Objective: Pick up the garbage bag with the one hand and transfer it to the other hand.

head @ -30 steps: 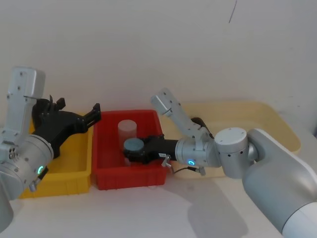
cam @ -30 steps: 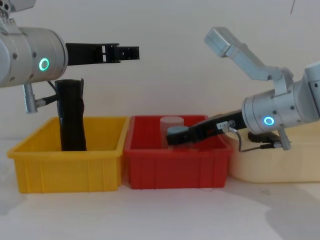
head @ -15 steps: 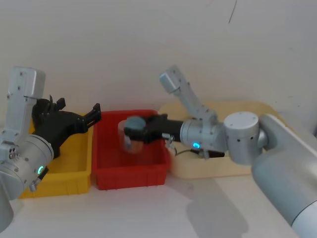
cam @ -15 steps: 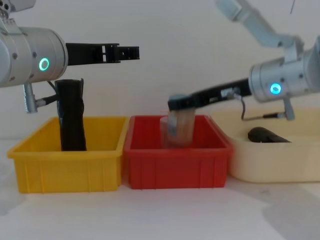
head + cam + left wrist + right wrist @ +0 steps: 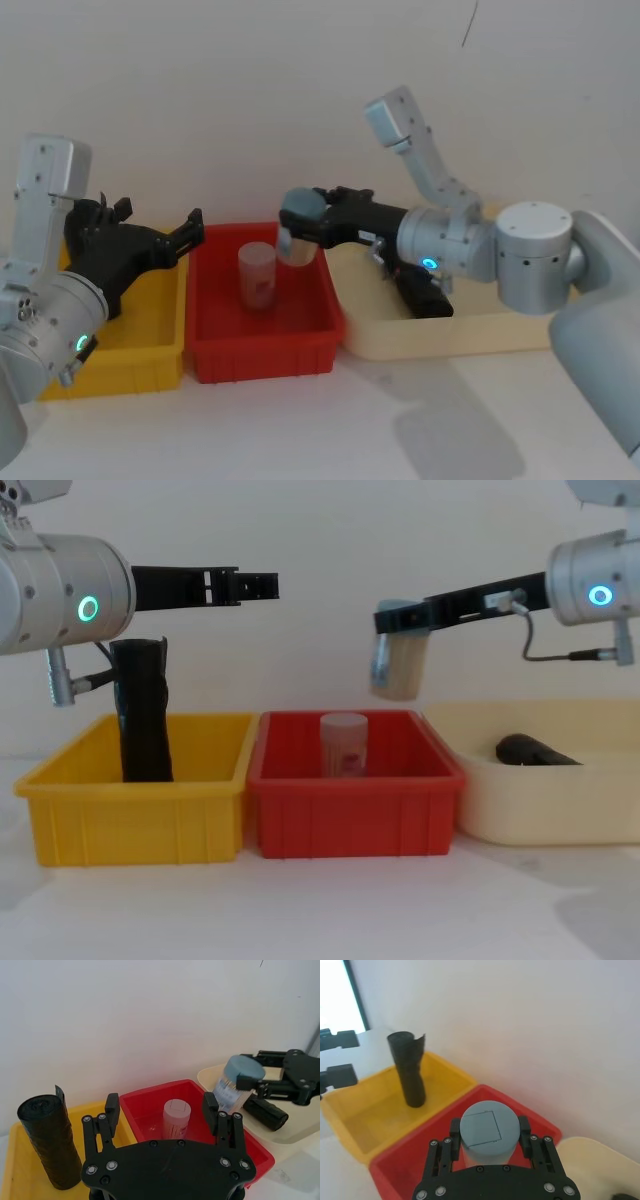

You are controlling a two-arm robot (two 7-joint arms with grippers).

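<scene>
Lying glossy black, the garbage bag (image 5: 536,750) rests in cream tray (image 5: 520,810).

Held jar above red bin (image 5: 355,810)

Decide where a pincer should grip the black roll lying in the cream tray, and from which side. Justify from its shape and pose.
Grip the garbage bag around its middle, from above, fingers across its width: it lies on its side, low inside the cream tray, whose walls would likely block a sideways approach. The right pincer, nearest, holds a jar.
</scene>
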